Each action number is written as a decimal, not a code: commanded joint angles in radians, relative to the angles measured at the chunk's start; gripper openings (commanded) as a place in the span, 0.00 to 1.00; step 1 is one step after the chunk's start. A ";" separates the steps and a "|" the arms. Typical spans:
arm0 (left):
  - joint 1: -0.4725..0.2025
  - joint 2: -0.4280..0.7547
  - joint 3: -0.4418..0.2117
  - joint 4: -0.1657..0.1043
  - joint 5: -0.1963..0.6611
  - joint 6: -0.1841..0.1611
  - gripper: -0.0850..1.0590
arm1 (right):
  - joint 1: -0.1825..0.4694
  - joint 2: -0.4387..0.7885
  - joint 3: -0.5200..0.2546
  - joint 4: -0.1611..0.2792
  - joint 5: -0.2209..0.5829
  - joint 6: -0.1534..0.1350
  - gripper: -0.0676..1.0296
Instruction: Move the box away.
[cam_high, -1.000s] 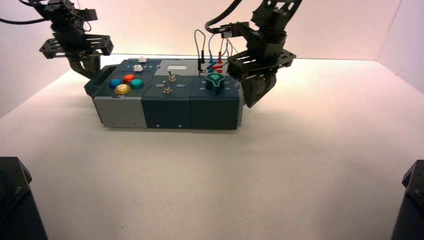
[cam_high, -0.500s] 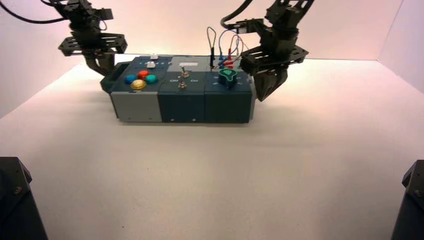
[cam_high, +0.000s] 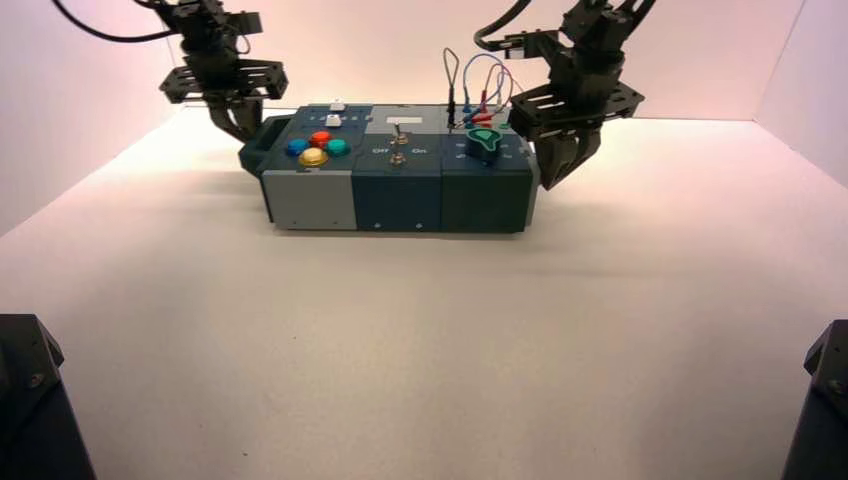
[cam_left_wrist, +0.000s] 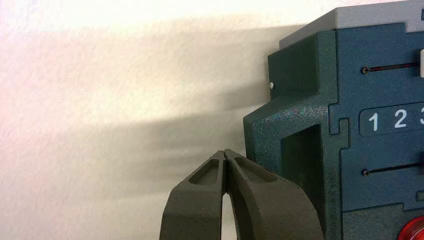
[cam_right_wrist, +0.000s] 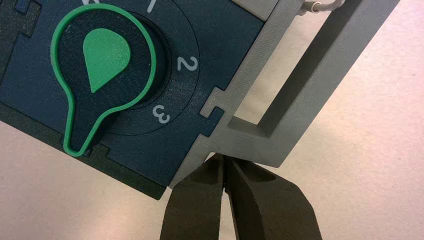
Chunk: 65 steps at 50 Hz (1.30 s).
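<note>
Box sits upper centre of frame. Left pincer and right pincer, both pressed together, flank its end handles. Push step underway; next calls for even, matched shoving.

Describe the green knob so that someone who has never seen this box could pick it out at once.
Find the long box on the white table and go to its dark right end, beside the right gripper. The green knob stands on top there, just in front of the looped wires. It is the only teardrop-shaped part, dark with a bright green outline, unlike the round buttons at the left end.
</note>
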 joint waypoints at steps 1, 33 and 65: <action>-0.204 0.012 -0.044 -0.034 0.021 0.005 0.05 | 0.006 -0.012 -0.057 -0.003 -0.064 -0.002 0.04; -0.216 0.069 -0.166 -0.029 0.028 0.005 0.05 | 0.000 0.071 -0.144 -0.040 -0.152 -0.005 0.04; -0.192 0.066 -0.236 -0.017 0.035 0.014 0.05 | -0.002 0.064 -0.202 -0.060 -0.169 -0.005 0.04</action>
